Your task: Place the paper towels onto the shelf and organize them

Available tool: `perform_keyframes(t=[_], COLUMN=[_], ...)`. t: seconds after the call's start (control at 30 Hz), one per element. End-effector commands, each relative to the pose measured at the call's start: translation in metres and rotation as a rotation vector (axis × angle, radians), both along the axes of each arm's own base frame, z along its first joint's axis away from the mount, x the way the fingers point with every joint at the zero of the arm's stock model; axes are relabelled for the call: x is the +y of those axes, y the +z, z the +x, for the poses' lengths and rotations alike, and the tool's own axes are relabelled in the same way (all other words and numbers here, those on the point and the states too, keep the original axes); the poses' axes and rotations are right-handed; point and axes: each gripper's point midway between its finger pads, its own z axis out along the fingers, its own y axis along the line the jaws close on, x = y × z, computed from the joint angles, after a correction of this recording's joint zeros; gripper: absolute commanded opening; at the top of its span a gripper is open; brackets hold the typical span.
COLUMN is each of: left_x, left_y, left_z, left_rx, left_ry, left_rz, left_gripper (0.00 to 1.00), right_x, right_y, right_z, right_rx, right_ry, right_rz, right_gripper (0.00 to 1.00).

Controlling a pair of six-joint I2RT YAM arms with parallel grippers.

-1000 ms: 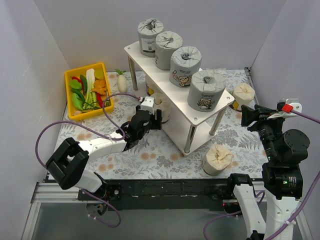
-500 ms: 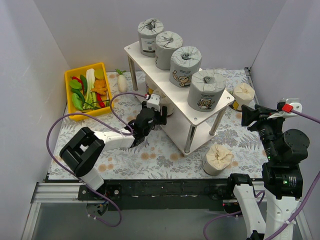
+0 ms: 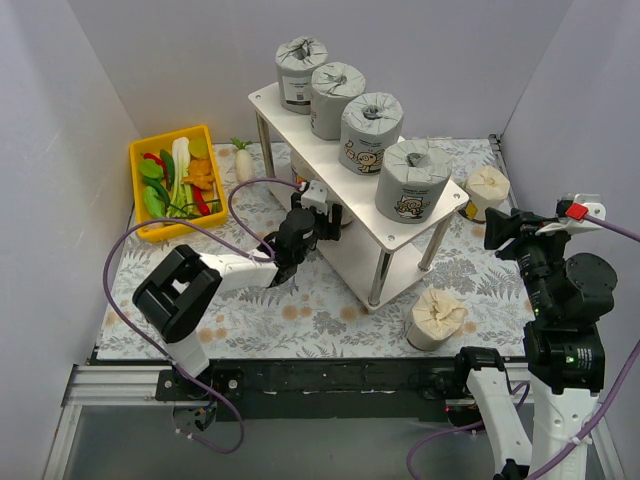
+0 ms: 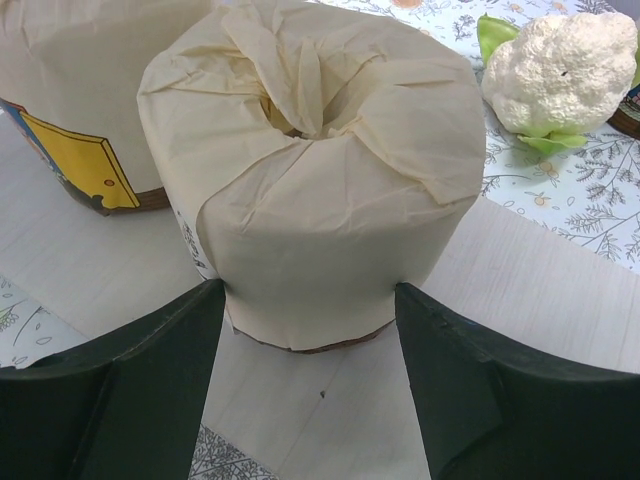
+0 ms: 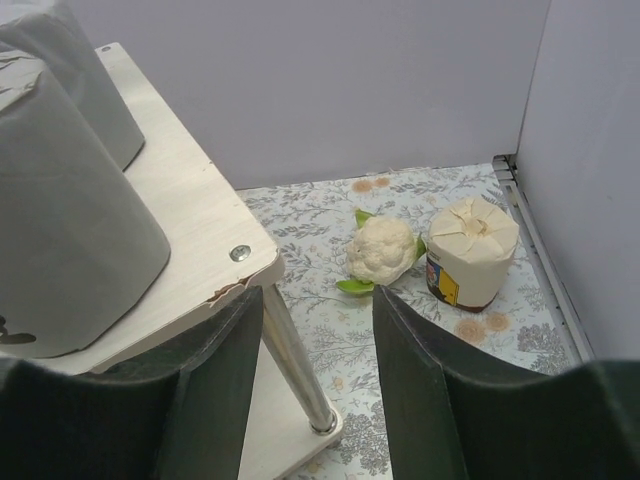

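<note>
Four grey paper towel rolls stand in a row on the shelf's top board. My left gripper reaches under that board. In the left wrist view it is shut on a cream roll that stands upright on the lower board, beside a second cream roll with a yellow label. Two more cream rolls stand on the table, one at the far right and one at the front right. My right gripper is open and empty, near the shelf's right corner.
A yellow bin of vegetables sits at the back left, with a white radish beside it. A cauliflower lies next to the far-right cream roll. A silver shelf leg stands just ahead of my right gripper. Walls enclose three sides.
My left gripper has moved right and farther under the top board, carrying the cream roll onto the lower board. The right arm has barely moved.
</note>
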Motion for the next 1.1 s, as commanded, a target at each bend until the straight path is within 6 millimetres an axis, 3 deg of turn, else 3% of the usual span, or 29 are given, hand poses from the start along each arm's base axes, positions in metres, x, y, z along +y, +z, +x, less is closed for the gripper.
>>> perform_keyframes(t=[0.0, 0.17, 0.27, 0.3, 0.33, 0.4, 0.5, 0.63, 0.67, 0.7, 0.83, 0.93, 1.07], left_x=[-0.001, 0.003, 0.007, 0.009, 0.012, 0.015, 0.019, 0.03, 0.032, 0.035, 0.048, 0.06, 0.073], left_y=[0.029, 0.042, 0.058, 0.064, 0.079, 0.082, 0.089, 0.09, 0.102, 0.096, 0.093, 0.09, 0.091], left_z=[0.012, 0.008, -0.002, -0.007, -0.015, -0.028, -0.046, -0.068, -0.077, -0.083, -0.106, -0.117, -0.125], left_rx=[-0.059, -0.071, -0.064, -0.064, -0.076, -0.057, -0.03, 0.015, 0.001, 0.016, 0.075, 0.098, 0.115], left_ry=[0.027, 0.032, 0.019, 0.009, -0.007, -0.035, -0.08, -0.114, -0.141, -0.148, -0.163, -0.147, -0.124], left_rz=[-0.036, -0.053, -0.083, -0.099, -0.129, -0.158, -0.165, -0.166, -0.188, -0.183, -0.22, -0.221, -0.19], left_gripper=[0.69, 0.72, 0.73, 0.74, 0.75, 0.78, 0.83, 0.86, 0.87, 0.87, 0.88, 0.89, 0.92], right_x=[-0.012, -0.02, -0.031, -0.034, -0.041, -0.043, -0.035, -0.01, -0.006, 0.0, 0.017, 0.017, 0.016], right_y=[0.013, 0.003, -0.021, -0.037, -0.044, -0.066, -0.109, -0.16, -0.169, -0.185, -0.211, -0.226, -0.226], right_z=[-0.001, 0.0, -0.006, -0.011, -0.015, -0.022, -0.034, -0.048, -0.053, -0.055, -0.061, -0.065, -0.061], right_rx=[0.003, 0.089, 0.206, 0.275, 0.301, 0.368, 0.495, 0.654, 0.669, 0.712, 0.765, 0.813, 0.795], right_ry=[-0.077, -0.137, -0.219, -0.248, -0.292, -0.317, -0.3, -0.221, -0.21, -0.191, -0.114, -0.124, -0.123], right_rz=[0.051, 0.105, 0.137, 0.15, 0.155, 0.161, 0.193, 0.299, 0.321, 0.34, 0.388, 0.384, 0.376], right_gripper=[0.55, 0.54, 0.55, 0.56, 0.57, 0.58, 0.58, 0.58, 0.58, 0.58, 0.55, 0.54, 0.53])
